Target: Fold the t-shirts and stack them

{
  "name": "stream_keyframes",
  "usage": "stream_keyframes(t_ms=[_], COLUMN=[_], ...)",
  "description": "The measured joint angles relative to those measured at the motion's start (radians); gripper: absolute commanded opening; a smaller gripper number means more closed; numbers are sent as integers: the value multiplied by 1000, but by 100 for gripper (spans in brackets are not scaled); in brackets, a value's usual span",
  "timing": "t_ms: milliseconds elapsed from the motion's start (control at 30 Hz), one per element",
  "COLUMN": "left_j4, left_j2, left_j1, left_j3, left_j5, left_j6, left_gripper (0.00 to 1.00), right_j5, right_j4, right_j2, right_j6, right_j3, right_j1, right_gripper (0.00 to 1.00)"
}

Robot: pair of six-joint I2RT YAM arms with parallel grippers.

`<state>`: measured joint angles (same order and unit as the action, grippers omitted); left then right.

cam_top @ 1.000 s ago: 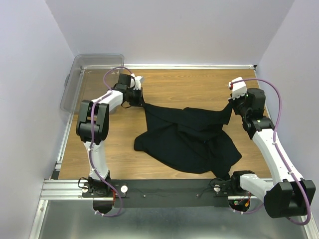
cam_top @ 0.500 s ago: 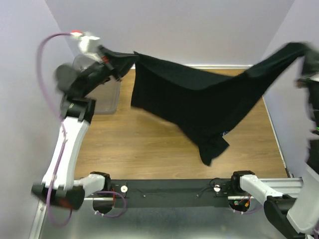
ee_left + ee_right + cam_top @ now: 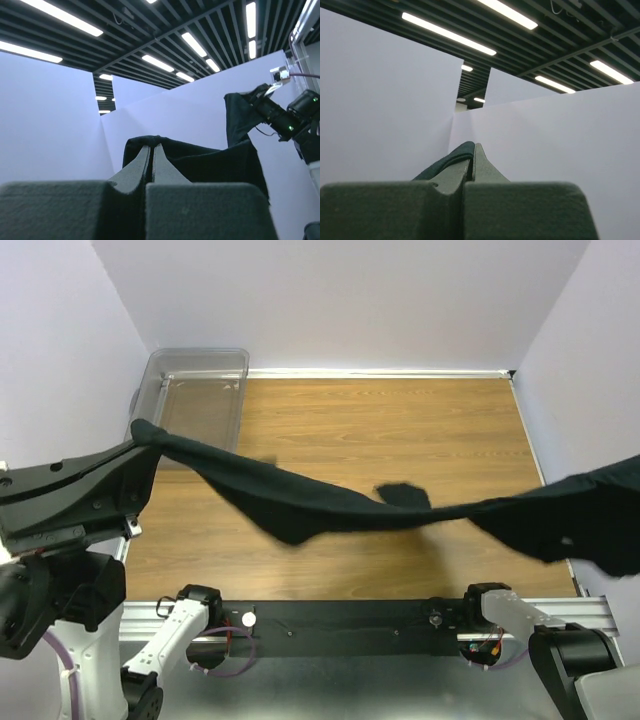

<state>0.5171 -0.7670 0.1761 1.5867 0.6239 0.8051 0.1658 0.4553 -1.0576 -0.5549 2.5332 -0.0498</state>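
- A second ago the t-shirt (image 3: 330, 505) lay crumpled on the surface (image 3: 400, 420). Now it is wholly airborne, strung as a long sagging band from 9 o'clock to 3 o'clock over the near half of the wood.
- Half a second ago it hung high and spread like a sheet. Since then both arms have swung up and toward the camera, and the cloth has drawn narrow, blurred with motion, with a small flap poking up near its middle.
- The left gripper (image 3: 151, 162) has its fingers pressed together with black cloth pinched at the tips. The left wrist view looks up at the ceiling lights and shows the shirt trailing across to the other arm.
- The right gripper (image 3: 471, 162) is likewise closed on a fold of the shirt. From above, that end runs off the edge at 3 o'clock, so the hold shows only in the wrist views.
- The clear bin (image 3: 195, 390) at 11 o'clock has not moved. The shirt's left end passes above its near corner, apparently without touching.
- Judgement: this looks like a fling to shake the shirt open and lay it flat, so folding proper has not begun.
- Both pinches need to hold through the swing. Cloth that lands as narrow as it hangs now would need spreading again.
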Motion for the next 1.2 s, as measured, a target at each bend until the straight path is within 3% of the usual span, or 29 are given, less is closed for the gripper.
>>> stream_keyframes(t_ms=[167, 267, 367, 533, 733, 867, 933, 1200], left_j4=[-38, -95, -145, -172, -217, -254, -265, -306], left_j2=[18, 13, -24, -190, -607, -880, -1043, -1361], left_j1=[0, 0, 0, 0, 0, 0, 0, 0], left_j3=[-86, -145, -238, -409, -562, -481, -365, 2], left_j5=[-89, -155, -237, -352, -478, -502, -507, -518], left_j6=[11, 7, 4, 3, 4, 5, 10, 25], left_gripper=[0, 0, 0, 0, 0, 0, 0, 0], right_j5=[44, 63, 58, -3, -49, -62, -62, -26], right_j4=[-30, -78, -111, -165, -282, -385, -438, -563], right_j2=[-15, -9, 6, -8, -201, -424, -521, -911], right_j6=[-48, -64, -62, -7, 59, 96, 107, 147], right_j3=[-7, -95, -280, -773, -1199, -1287, -1273, -1049], right_j1=[-6, -26, -37, -39, -41, -41, -41, -42], right_gripper=[1, 1, 1, 1, 1, 1, 0, 1])
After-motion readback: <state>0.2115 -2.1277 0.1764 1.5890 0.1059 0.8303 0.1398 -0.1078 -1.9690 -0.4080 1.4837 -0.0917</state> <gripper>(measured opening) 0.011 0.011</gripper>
